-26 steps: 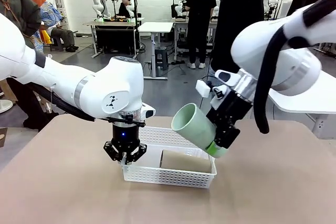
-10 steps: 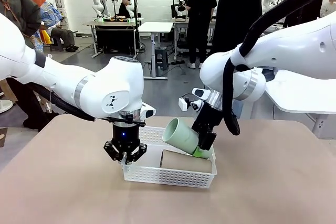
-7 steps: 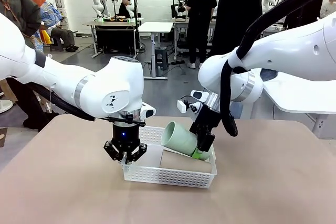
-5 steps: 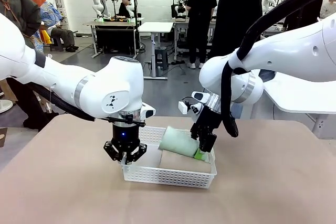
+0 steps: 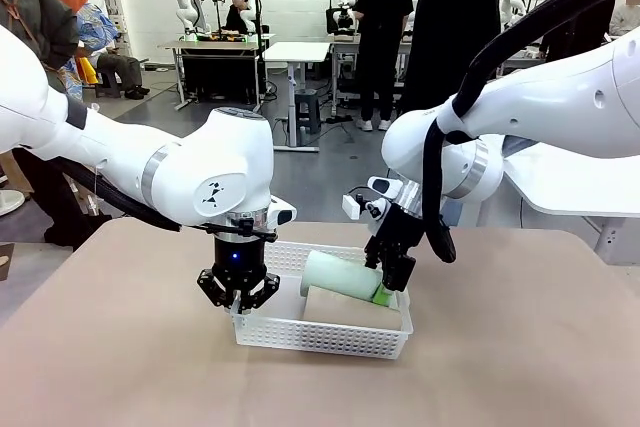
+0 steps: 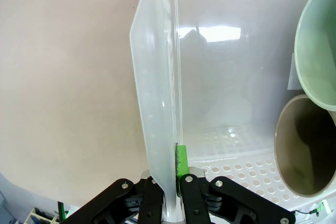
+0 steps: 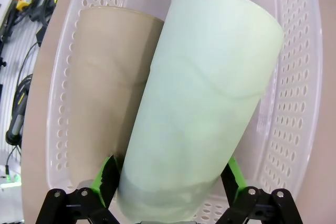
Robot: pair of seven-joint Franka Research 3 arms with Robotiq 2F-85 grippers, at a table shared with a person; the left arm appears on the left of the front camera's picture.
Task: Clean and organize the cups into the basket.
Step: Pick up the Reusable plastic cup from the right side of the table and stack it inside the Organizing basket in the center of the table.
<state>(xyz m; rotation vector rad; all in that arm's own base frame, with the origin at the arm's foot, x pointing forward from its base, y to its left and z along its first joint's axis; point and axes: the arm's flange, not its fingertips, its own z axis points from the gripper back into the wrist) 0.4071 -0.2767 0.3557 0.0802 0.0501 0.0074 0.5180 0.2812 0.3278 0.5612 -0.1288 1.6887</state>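
At the basket's (image 5: 320, 333) left wall my left gripper (image 6: 169, 181) is clenched on the rim; right gripper (image 7: 170, 178) released, straddling the mint green cup (image 7: 199, 103) beside the tan cup (image 7: 105, 93); bare basket floor between wall and cup mouths.

Bright, even overhead light keeps the front view sharp, with only faint soft shadows on the worktop (image 5: 120, 347) beside the basket (image 5: 320, 335). In the left wrist view white glare lies on the basket floor and its near wall blurs. The right wrist view bows at its edges
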